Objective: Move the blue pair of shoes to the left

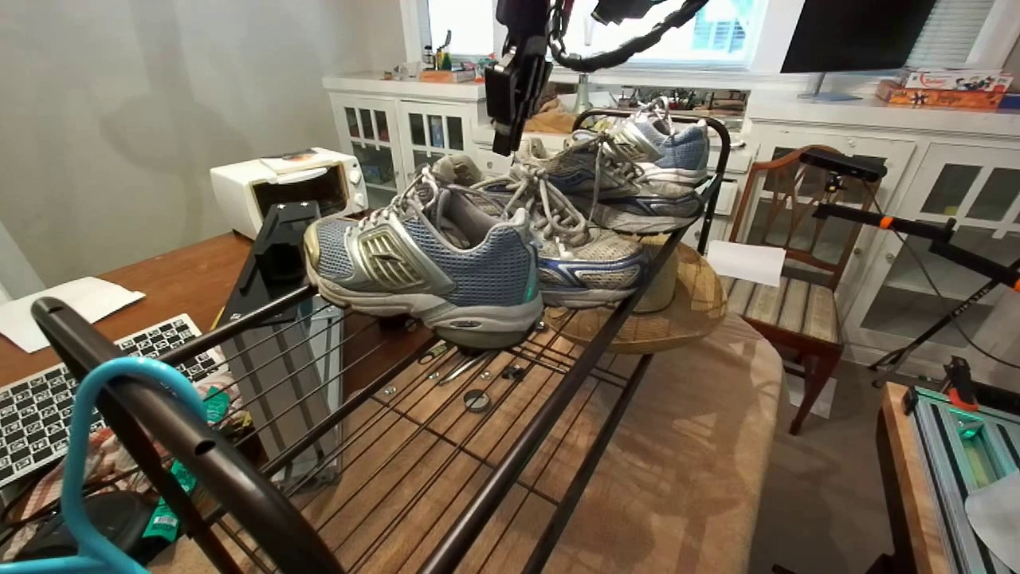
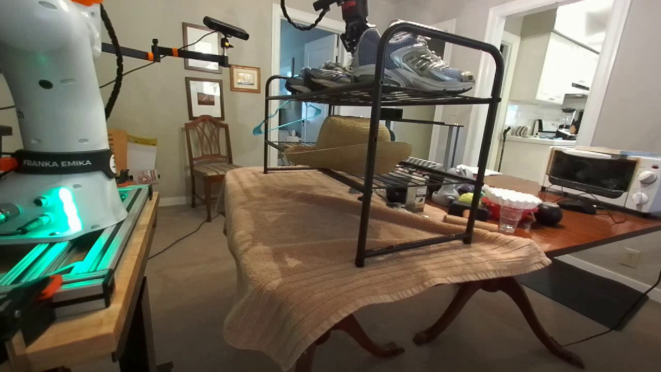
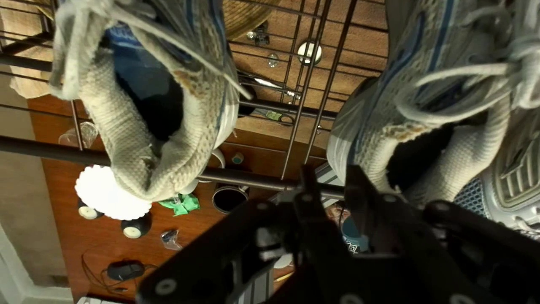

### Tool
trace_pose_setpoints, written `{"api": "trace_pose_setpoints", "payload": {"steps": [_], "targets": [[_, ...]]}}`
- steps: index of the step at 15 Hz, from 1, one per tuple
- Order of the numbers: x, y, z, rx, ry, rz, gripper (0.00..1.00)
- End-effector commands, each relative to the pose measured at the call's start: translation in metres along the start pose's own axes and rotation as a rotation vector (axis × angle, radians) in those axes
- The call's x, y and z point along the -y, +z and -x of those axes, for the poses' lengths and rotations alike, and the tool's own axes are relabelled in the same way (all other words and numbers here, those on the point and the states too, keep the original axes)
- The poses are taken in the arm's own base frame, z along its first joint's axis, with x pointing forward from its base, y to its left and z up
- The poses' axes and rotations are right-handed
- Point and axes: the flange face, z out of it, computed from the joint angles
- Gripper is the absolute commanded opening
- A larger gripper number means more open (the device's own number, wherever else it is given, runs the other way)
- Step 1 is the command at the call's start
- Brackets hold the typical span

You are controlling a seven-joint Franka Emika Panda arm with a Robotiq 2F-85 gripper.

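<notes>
The hand [image 3: 332, 172] hangs, jaws narrowly parted and apparently empty, near one blue shoe [image 3: 390, 105] on the rack [image 3: 253, 179].

A straw hat [image 2: 351, 132] sits low in the dark rack [image 2: 373, 144].

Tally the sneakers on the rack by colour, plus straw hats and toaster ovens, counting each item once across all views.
Grey sneakers with dark blue trim: 2
Light-blue-and-silver sneakers: 2
Straw hat: 1
White toaster oven: 1
Total: 6
</notes>
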Motion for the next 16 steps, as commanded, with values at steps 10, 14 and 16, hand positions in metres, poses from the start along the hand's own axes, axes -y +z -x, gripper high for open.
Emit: {"api": "trace_pose_setpoints", "payload": {"steps": [10,14,16], "targets": [[0.032,0.023,-0.007,0.037,-0.059,0.033,1.00],[0.034,0.032,-0.007,0.042,-0.086,0.080,0.73],[0.034,0.035,-0.006,0.045,-0.091,0.095,0.56]]}}
